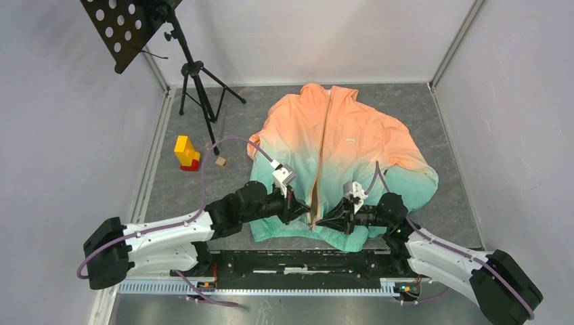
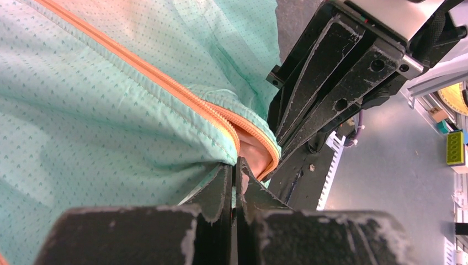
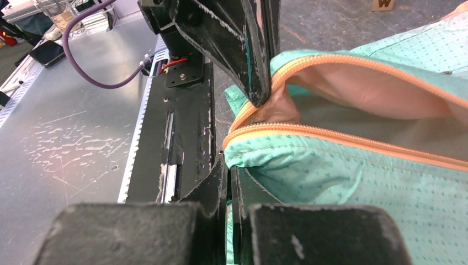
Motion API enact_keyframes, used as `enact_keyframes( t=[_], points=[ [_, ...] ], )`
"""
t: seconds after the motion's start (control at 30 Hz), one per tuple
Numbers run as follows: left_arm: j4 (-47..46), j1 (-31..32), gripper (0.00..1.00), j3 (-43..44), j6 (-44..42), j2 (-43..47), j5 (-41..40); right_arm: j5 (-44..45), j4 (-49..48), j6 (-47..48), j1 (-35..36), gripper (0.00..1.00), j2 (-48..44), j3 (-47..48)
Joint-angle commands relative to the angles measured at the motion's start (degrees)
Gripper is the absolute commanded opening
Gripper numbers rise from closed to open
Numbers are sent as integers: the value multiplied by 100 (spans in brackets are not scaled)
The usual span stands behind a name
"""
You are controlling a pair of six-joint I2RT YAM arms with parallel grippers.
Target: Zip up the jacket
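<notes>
The left claw has its jaws pressed together on the teal bottom hem of the jacket, pinching the edge right beside the foot of the centre zipper. The right claw is likewise clamped on the hem of the opposite front panel, so the two tips sit just beside each other with only the zipper opening between them. Immediately past both tips the two tan zipper tapes stand apart, and the peach lining shows through the gap, but the bottom ends come together by the right claw's tips. No slider or pull can be made out in either wrist view. Beyond the claws the jacket lies flat and front-up on the grey tabletop, stretching away from them toward the collar; whether any part higher up is meshed cannot be told. By this showing the task is at its start: the hem is held, but drawing the slider away from the claws to the collar is left. Well off to the left claw's outer side sits a yellow block.
</notes>
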State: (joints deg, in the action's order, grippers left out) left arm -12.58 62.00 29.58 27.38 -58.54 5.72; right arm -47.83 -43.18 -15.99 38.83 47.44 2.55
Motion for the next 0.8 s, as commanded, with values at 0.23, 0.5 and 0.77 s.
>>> enact_keyframes(
  t=[0.23,0.5,0.77],
  points=[
    [-254,-19,2,74,36,-129,170,-128,-808,-43,-42,0,49,-166],
    [-262,-12,2,65,82,-93,251,-97,-823,-28,-42,0,47,-167],
    [-289,-15,2,87,110,-178,362,38,-830,13,-51,0,22,-170]
  ],
)
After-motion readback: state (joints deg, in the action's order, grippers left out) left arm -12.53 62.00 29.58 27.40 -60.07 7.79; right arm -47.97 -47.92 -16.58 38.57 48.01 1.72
